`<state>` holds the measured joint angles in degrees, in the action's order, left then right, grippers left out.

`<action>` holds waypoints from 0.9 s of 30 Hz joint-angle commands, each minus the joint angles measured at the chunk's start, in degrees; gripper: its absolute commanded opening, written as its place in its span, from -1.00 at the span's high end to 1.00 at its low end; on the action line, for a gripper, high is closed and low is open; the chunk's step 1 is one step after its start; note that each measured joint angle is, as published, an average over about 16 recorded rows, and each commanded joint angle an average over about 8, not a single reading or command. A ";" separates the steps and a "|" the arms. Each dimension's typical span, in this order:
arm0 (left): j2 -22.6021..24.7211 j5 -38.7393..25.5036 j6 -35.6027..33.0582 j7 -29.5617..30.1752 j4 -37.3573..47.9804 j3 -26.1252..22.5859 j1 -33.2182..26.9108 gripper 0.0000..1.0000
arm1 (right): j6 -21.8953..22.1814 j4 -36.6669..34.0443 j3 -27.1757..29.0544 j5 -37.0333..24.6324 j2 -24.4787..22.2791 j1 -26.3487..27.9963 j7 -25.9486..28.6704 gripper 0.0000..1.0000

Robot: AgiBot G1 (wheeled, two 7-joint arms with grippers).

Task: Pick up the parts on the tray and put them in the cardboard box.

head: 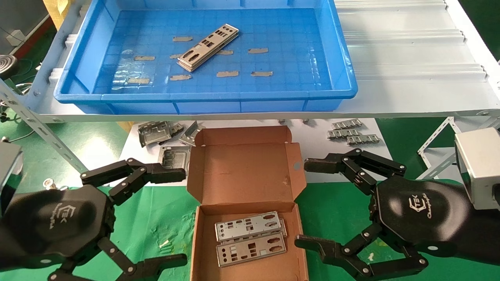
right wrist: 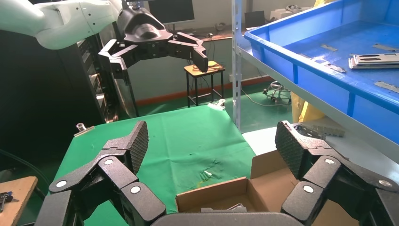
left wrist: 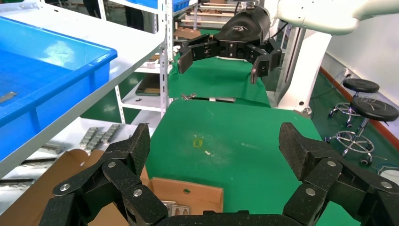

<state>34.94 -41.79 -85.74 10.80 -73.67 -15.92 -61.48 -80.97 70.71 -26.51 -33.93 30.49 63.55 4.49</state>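
Head view shows a stack of parts (head: 208,47) on the tray (head: 343,84) floor, long axis running diagonally from near-left to far-right. At least three more parts (head: 250,238) lie in the cardboard box (head: 244,175), lengthwise across it. Left gripper (head: 172,216) and right gripper (head: 308,205) flank the box, fingers spread, holding nothing.

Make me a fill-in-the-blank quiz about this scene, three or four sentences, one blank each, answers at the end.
1. The stack of metal plates left to pick up lies in the ____ tray.
2. The cardboard box already holds ____ plates.
3. The left gripper and right gripper both have their fingers ____.
4. The box's lid is ____.

Answers: blue; at least three; open; open
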 commanded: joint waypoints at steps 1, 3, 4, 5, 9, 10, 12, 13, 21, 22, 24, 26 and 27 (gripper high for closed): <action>0.01 -0.01 0.01 -0.01 0.02 -0.02 -0.01 -1.00 | 0.00 0.00 0.00 0.00 0.00 0.00 0.00 -1.00; 0.02 -0.02 0.01 -0.01 0.04 -0.03 -0.02 -1.00 | 0.00 0.00 0.00 0.00 0.00 0.00 0.00 -1.00; 0.02 -0.03 0.02 -0.02 0.04 -0.03 -0.02 -1.00 | 0.00 0.00 0.00 0.00 0.00 0.00 0.00 -1.00; 0.03 -0.03 0.02 -0.02 0.04 -0.04 -0.02 -1.00 | 0.00 0.00 0.00 0.00 0.00 0.00 0.00 -1.00; 0.04 -0.06 0.03 -0.04 0.06 -0.05 -0.04 -1.00 | 0.00 0.00 0.00 0.00 0.00 0.00 0.00 -1.00; 0.04 -0.06 0.04 -0.04 0.06 -0.06 -0.04 -1.00 | 0.00 0.00 0.00 0.00 0.00 0.00 0.00 -1.00; 0.05 -0.07 0.05 -0.05 0.07 -0.06 -0.05 -1.00 | 0.00 0.00 0.00 0.00 0.00 0.00 0.00 -1.00; 0.05 -0.07 0.05 -0.05 0.07 -0.07 -0.05 -1.00 | 0.00 0.00 0.00 0.00 0.00 0.00 0.00 -1.00; 0.08 -0.07 0.06 -0.06 0.10 -0.10 -0.07 -1.00 | 0.00 0.00 0.00 0.00 0.00 0.00 0.00 -1.00; 0.08 -0.07 0.06 -0.06 0.11 -0.10 -0.08 -1.00 | 0.00 0.00 0.00 0.00 0.00 0.00 0.00 -1.00; 0.08 -0.07 0.06 -0.06 0.12 -0.11 -0.08 -1.00 | 0.00 0.00 0.00 0.00 0.00 0.00 0.00 -1.00; 0.09 -0.07 0.06 -0.06 0.12 -0.11 -0.08 -1.00 | 0.00 0.00 0.00 0.00 0.00 0.00 0.00 -1.00; 0.09 -0.07 0.06 -0.06 0.12 -0.11 -0.08 -1.00 | 0.00 0.00 0.00 0.00 0.00 0.00 0.00 -1.00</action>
<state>35.02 -41.87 -85.67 10.74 -73.55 -16.03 -61.56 -80.97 70.71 -26.51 -33.94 30.49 63.55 4.49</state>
